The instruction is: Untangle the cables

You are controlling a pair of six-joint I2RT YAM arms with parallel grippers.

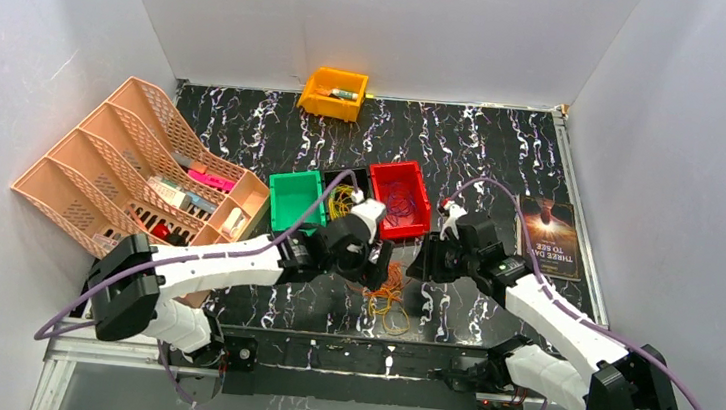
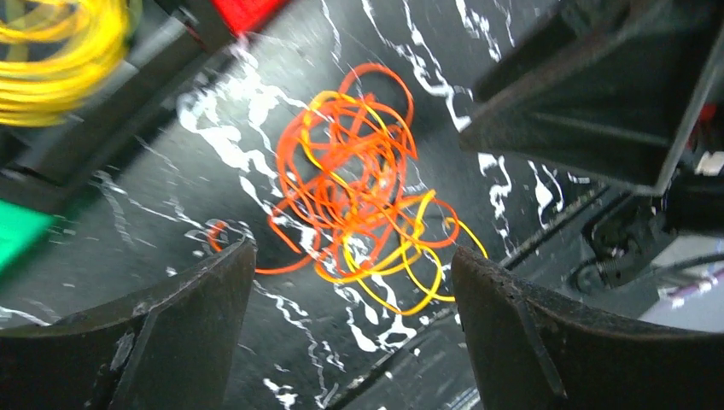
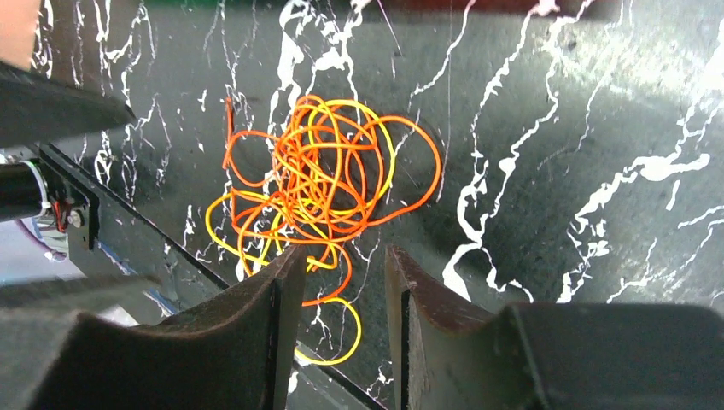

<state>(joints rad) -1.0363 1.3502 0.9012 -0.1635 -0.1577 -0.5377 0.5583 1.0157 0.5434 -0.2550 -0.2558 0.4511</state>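
Orange cables (image 2: 359, 198) in thin loops

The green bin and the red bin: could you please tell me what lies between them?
A black bin holding yellow cables, seen in the top external view.

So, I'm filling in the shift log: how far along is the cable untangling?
Done: yellow wire loops sit in the black plastic bin, purple wire loops in the red plastic bin. In hand: nothing gripped; the left gripper and right gripper both hang open near the knot of orange and yellow wire loops on the black marbled table. Left: that knot is tangled, and its two colours need separating.
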